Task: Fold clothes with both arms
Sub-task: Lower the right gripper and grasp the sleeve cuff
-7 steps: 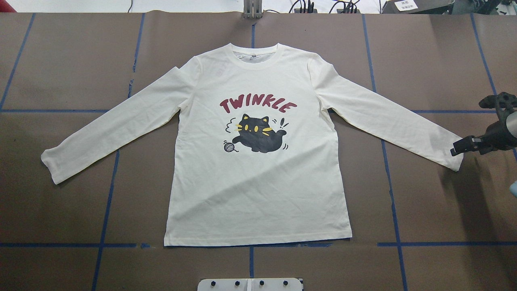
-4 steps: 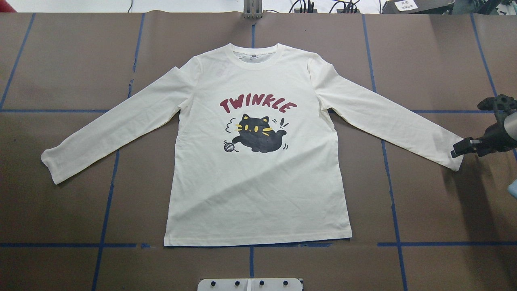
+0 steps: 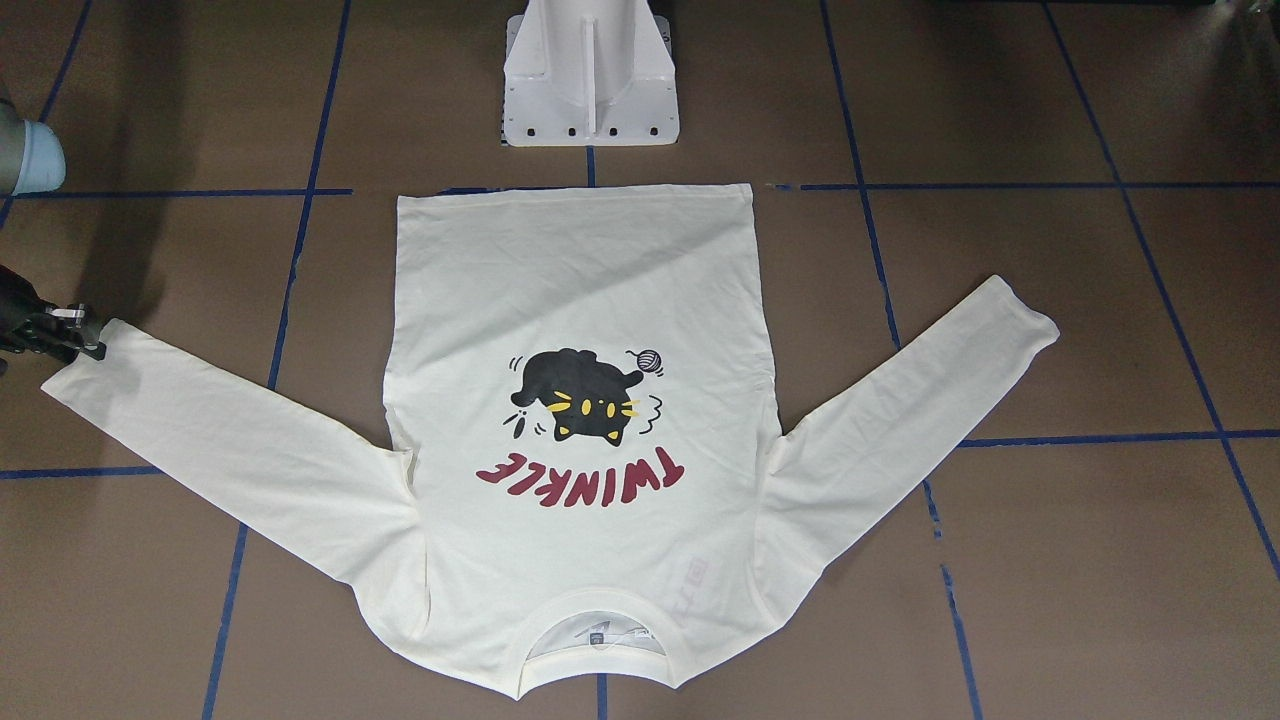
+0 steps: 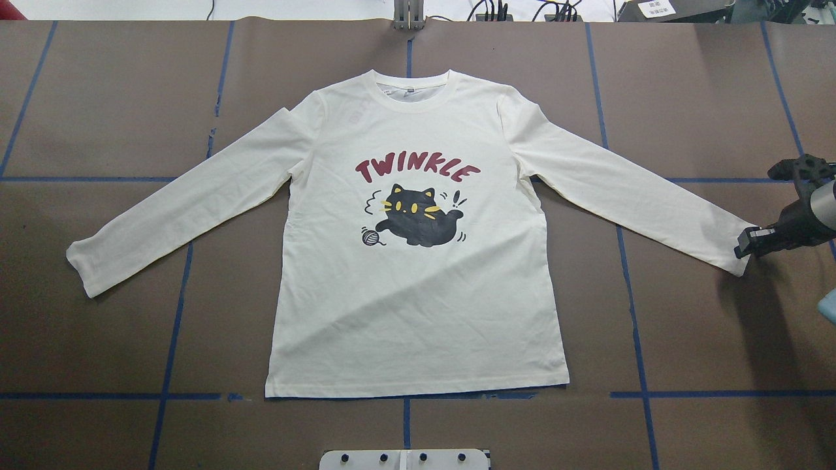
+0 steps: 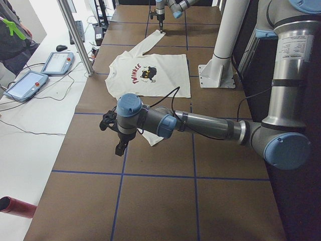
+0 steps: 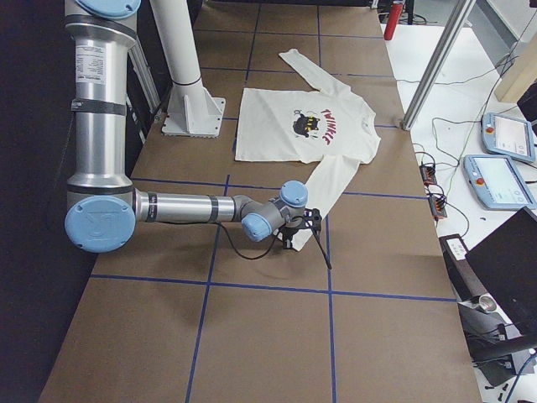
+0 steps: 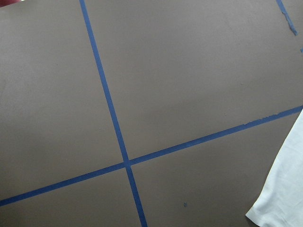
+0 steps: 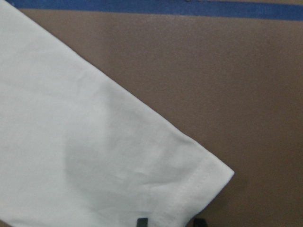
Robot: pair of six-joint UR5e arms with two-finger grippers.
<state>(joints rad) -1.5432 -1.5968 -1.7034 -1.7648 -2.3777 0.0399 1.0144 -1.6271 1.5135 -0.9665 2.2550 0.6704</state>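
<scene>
The cream-white shirt (image 4: 418, 307) lies flat on the brown table, cat print and "TWINKLE" facing up, both sleeves spread out; it also shows in the front view (image 3: 560, 280). My right gripper (image 4: 744, 247) is low at the right sleeve's cuff (image 4: 722, 251). In the right wrist view its two fingertips (image 8: 142, 221) stand apart at the cuff edge (image 8: 189, 179), holding nothing. My left gripper (image 5: 120, 145) shows only in the exterior left view, hovering beside the left cuff (image 5: 155, 138); I cannot tell if it is open. The left wrist view shows that cuff's corner (image 7: 284, 198).
The white pedestal base (image 3: 590, 90) stands just behind the shirt's hem. Blue tape lines (image 4: 170, 326) grid the table. Two teach pendants (image 5: 25, 85) and a metal post (image 5: 75, 35) are off the table's far side. A red cylinder (image 5: 17, 207) lies beyond the left end.
My right gripper has moved slightly down at the right cuff. The shirt has not moved.
</scene>
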